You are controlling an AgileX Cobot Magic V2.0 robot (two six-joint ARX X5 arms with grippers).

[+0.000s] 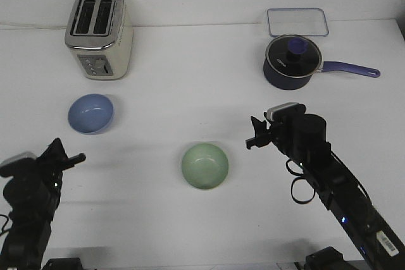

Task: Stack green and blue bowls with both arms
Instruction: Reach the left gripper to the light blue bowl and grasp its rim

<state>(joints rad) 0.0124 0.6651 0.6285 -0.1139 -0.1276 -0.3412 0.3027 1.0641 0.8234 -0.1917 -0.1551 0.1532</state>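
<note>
The pale green bowl (pixel 205 166) sits upright and empty on the white table, near the front middle. The light blue bowl (pixel 91 113) sits upright and empty to the left, in front of the toaster. My right gripper (pixel 254 133) hovers right of the green bowl, apart from it, with its two fingers spread and nothing between them. My left gripper (pixel 71 157) is raised at the front left, in front of the blue bowl and apart from it. I cannot make out its finger gap.
A cream and silver toaster (pixel 98 34) stands at the back left. A dark navy lidded saucepan (pixel 292 62) with a purple handle stands at the back right, with a clear rectangular container (pixel 297 22) behind it.
</note>
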